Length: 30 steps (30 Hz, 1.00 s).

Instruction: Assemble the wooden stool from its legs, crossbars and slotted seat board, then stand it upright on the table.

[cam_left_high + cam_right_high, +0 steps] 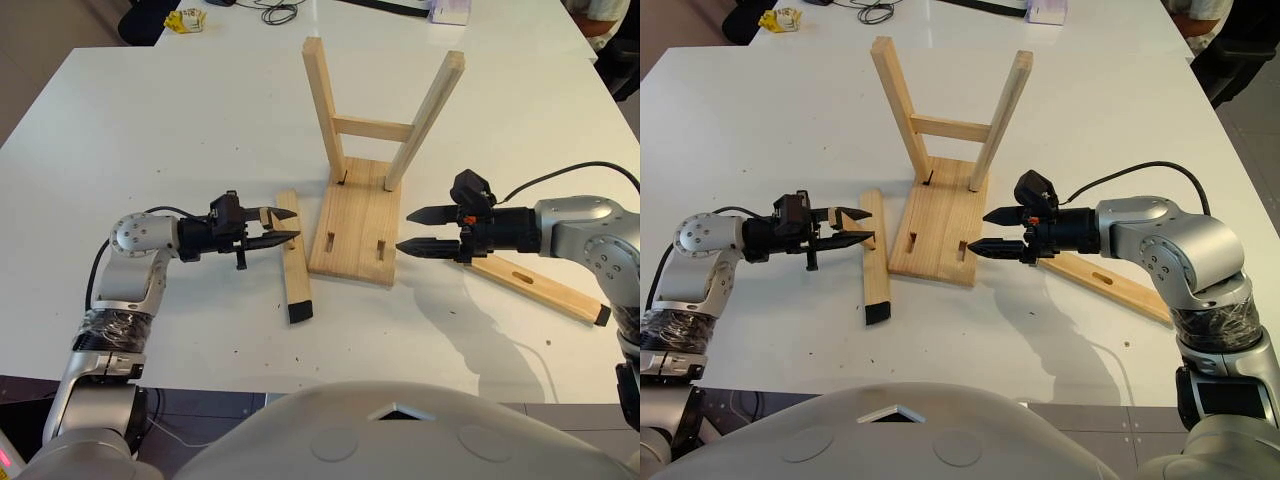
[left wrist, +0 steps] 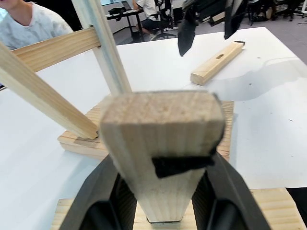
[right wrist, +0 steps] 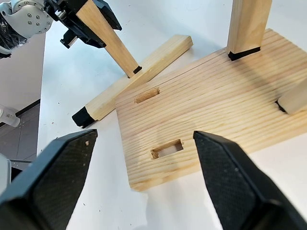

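Observation:
The slotted seat board (image 1: pixel 352 225) lies flat at mid-table. Two legs (image 1: pixel 323 95) stand in its far slots, joined by a crossbar (image 1: pixel 372 128). Its two near slots (image 3: pixel 166 148) are empty. A loose leg (image 1: pixel 296 275) with a black end lies just left of the board. My left gripper (image 1: pixel 285 225) hovers over that leg, shut on a short wooden bar (image 2: pixel 163 124) whose black-tipped end touches the leg. My right gripper (image 1: pixel 405 230) is open at the board's right edge, with nothing between its fingers. Another slotted loose leg (image 1: pixel 545 288) lies under my right arm.
A yellow object (image 1: pixel 186 20), cables (image 1: pixel 280 12) and a small box (image 1: pixel 450 10) sit at the table's far edge. The white table (image 1: pixel 150 120) has bare room at the left, the right and along the front.

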{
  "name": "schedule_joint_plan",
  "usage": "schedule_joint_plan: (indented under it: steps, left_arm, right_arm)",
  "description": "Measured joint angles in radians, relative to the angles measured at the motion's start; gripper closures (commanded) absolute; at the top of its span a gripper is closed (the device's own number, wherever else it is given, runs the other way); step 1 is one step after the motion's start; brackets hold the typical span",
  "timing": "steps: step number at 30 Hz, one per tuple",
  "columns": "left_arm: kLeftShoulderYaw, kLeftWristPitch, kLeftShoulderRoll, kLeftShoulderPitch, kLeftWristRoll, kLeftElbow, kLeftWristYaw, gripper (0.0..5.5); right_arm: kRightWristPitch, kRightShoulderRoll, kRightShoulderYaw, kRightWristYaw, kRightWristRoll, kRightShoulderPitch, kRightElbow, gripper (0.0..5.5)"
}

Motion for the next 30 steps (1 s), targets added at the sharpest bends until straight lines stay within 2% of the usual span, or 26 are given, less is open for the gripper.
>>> schedule_joint_plan:
  steps: [4,7,12,14,19,26,30]
  left_arm:
    - [-0.005,0.041,-0.004,0.015,0.015,-0.036,0.077,4.19]
    - [-0.012,0.075,-0.009,0.019,0.090,-0.086,0.216,4.19]
    - [-0.016,0.134,0.002,0.018,0.104,-0.137,0.252,4.19]
    - [-0.017,0.138,0.002,0.018,0.106,-0.143,0.263,3.77]
    - [-0.052,0.321,0.005,0.058,0.121,-0.113,0.266,2.96]
    - [-0.051,0.361,-0.014,0.072,0.108,-0.123,0.265,1.83]
    - [-0.051,0.371,-0.021,0.073,0.100,-0.126,0.260,1.68]
  right_arm:
    - [0.000,-0.001,0.000,0.006,-0.001,-0.003,0.007,1.80]
    - [0.000,-0.001,0.000,0.009,-0.002,-0.006,0.010,1.80]
    - [0.000,-0.002,0.003,0.017,-0.007,-0.014,0.017,1.80]
    - [-0.001,-0.003,0.008,0.022,-0.013,-0.020,0.021,1.78]
    - [-0.001,-0.005,0.016,0.027,-0.015,-0.030,0.023,1.78]
    - [-0.001,-0.005,0.022,0.035,-0.021,-0.037,0.032,1.78]
    - [-0.001,-0.001,0.022,0.033,-0.026,-0.038,0.038,1.78]
